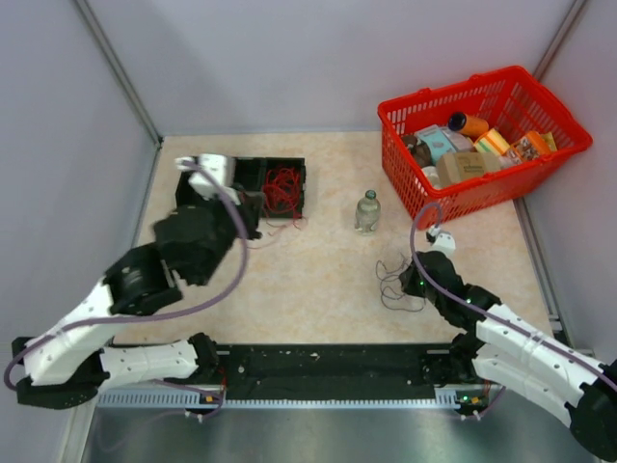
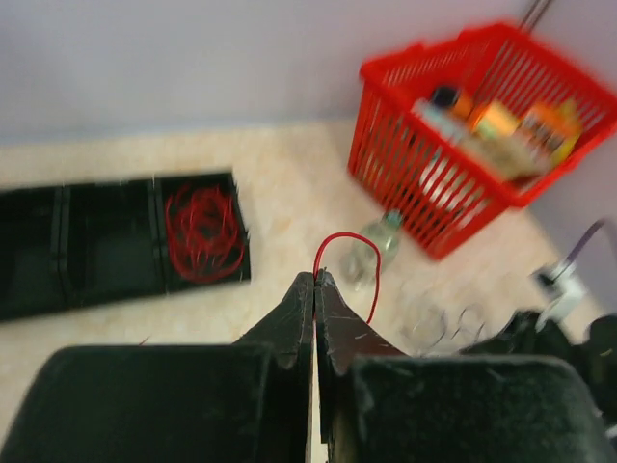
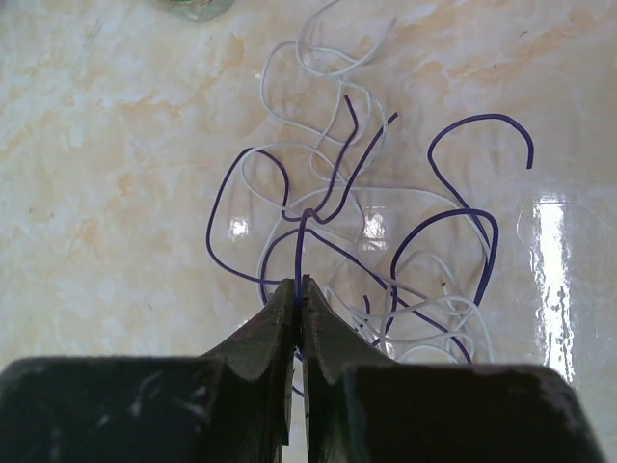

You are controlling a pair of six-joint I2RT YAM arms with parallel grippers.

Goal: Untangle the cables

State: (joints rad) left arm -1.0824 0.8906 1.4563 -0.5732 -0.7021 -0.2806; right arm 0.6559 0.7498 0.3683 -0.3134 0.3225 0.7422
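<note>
From above, we take as our mark the small clear glass bottle (image 1: 367, 211) standing on the beige marbled counter (image 1: 318, 299). Left of the bottle sits a black compartment tray (image 1: 249, 176). Its cell nearest the bottle holds a loose bunch of thin red wire (image 1: 282, 189). On the near side of the bottle, a little to its right, lies a flat tangle of white and dark wires (image 1: 398, 282). Beyond the bottle to the right stands a red plastic basket (image 1: 472, 198).

The left wrist view is blurred. In it we see the left pincer (image 2: 315, 282) closed tight, its tips nipping a loop of red wire (image 2: 345, 237) that arcs toward the bottle. Whether this loop belongs to the bunch in the tray we cannot tell.

From the right wrist, the right pincer (image 3: 297, 289) is all but closed on a dark violet-blue wire (image 3: 305, 241), low over the counter on the near side of the bottle. That wire crosses a thin white wire (image 3: 323, 68) at several places.

We judge the red still being sorted, and the step in hand to be moving the red wire swiftly with the left pincer while the right stays almost still. The next move, we think, calls for a slow pull away from the bottle, watching the crossings so the white does not drag along. The left pincer may need to drop its red loop and pin the white down.
</note>
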